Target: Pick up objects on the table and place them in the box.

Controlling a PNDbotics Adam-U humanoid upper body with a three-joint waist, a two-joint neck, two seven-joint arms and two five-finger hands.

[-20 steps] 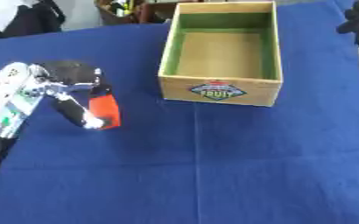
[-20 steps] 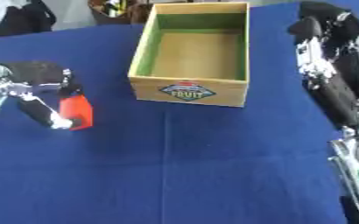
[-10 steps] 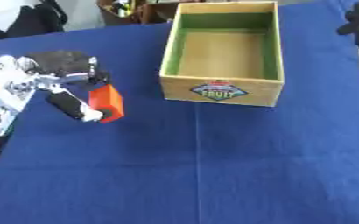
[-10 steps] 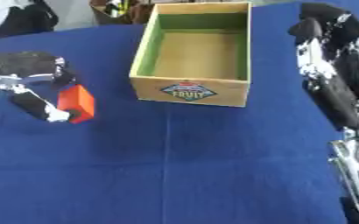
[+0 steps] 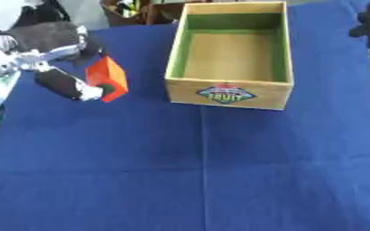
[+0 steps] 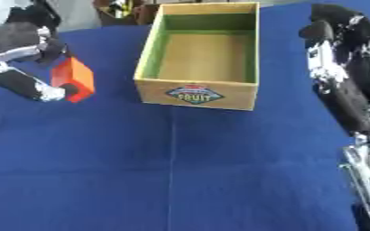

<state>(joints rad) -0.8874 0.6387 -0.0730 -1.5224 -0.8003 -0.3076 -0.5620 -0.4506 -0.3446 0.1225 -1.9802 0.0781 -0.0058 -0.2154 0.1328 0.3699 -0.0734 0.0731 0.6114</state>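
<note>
Since the earlier frames the left hand (image 5: 50,49) has lifted the orange block (image 5: 108,78) higher and nearer the box (image 5: 229,92), its fingers pinching the smooth, boxy block at the frame's upper left, above the blue cloth-covered surface (image 5: 204,171). The box is an open rectangular wooden crate with a green-lined inside and a fruit label on its front wall, just right of the block. The right hand (image 6: 338,58) hangs at the right edge, fingers relaxed and holding nothing.
</note>
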